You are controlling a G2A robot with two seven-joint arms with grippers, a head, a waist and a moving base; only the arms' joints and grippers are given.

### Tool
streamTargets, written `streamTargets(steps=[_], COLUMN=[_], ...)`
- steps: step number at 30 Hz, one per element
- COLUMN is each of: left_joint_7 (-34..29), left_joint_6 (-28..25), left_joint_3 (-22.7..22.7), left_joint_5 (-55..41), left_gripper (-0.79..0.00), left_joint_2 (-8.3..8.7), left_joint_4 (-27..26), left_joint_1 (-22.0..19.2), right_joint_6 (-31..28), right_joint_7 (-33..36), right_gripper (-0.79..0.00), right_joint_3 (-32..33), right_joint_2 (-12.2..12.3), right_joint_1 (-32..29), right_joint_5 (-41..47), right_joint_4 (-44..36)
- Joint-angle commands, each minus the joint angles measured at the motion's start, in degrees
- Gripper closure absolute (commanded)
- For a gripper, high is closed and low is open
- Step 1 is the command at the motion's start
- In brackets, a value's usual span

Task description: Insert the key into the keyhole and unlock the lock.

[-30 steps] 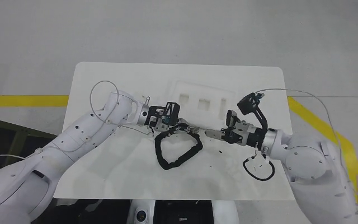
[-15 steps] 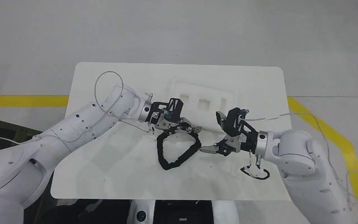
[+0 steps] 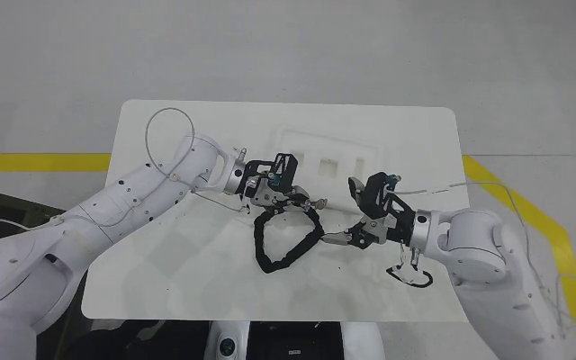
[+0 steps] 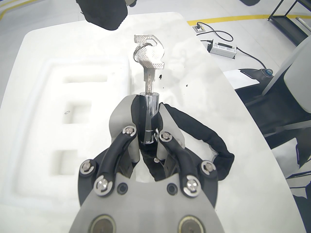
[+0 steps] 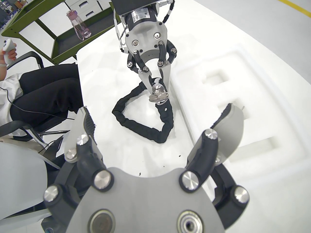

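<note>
My left gripper (image 3: 295, 198) is shut on the chrome cylinder of the lock (image 4: 148, 116), held well above the table. The lock's black fabric-covered chain (image 3: 281, 245) hangs from it and loops over the white tabletop. A silver key (image 4: 148, 56) with a ring sticks out of the keyhole; it also shows at the cylinder's end (image 5: 159, 97). My right gripper (image 3: 347, 216) stands open a short way from the key, facing it, with nothing between its fingers (image 5: 85, 122). Its dark pads (image 4: 104, 8) hover just short of the key.
A white foam tray (image 3: 335, 155) with several rectangular recesses lies just behind the lock. A black cable loop (image 3: 412, 272) hangs under the right wrist. The table's front edge (image 3: 270, 317) is near.
My right gripper was already open a second ago; it has turned its wrist and drawn back slightly. The key stays in the lock.
</note>
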Motion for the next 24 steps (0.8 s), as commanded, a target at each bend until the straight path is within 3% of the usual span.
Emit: streamTargets(steps=[1,7,11,22,23,24], left_joint_7=[-0.6,-4.7,-6.8,-9.0,-8.9,-8.8], left_joint_6=[0.5,-0.1,-0.1,-0.1,-0.1,-0.1], left_joint_3=[-0.3,0.0,0.0,0.0,0.0,0.0], left_joint_5=[-0.3,-1.1,-2.9,-5.8,-5.9,-5.9], left_gripper=[0.0,0.0,0.0,0.0,0.0,0.0], left_joint_2=[0.03,0.5,1.14,2.25,2.29,2.32], left_joint_4=[-0.2,-1.2,-2.9,-4.5,-4.4,-4.4], left_joint_1=[1.0,-0.2,-1.6,-0.5,-0.4,-0.4], right_joint_6=[-2.9,-14.1,-17.8,-18.1,-18.0,-18.0], right_joint_7=[-2.4,-6.6,-10.1,-23.0,-23.6,-24.1], right_gripper=[-0.785,-0.785,-0.785,-0.785,-0.69,-0.659], right_joint_3=[-0.1,-0.8,-1.5,-3.6,-3.7,-3.8], right_joint_2=[0.0,0.3,0.4,0.1,0.2,0.2], right_joint_1=[0.3,3.2,4.8,6.0,5.7,5.5], right_joint_5=[-0.8,-9.5,-16.9,-35.7,-37.3,-38.5], right_joint_4=[0.6,4.8,5.8,3.5,3.1,2.7])
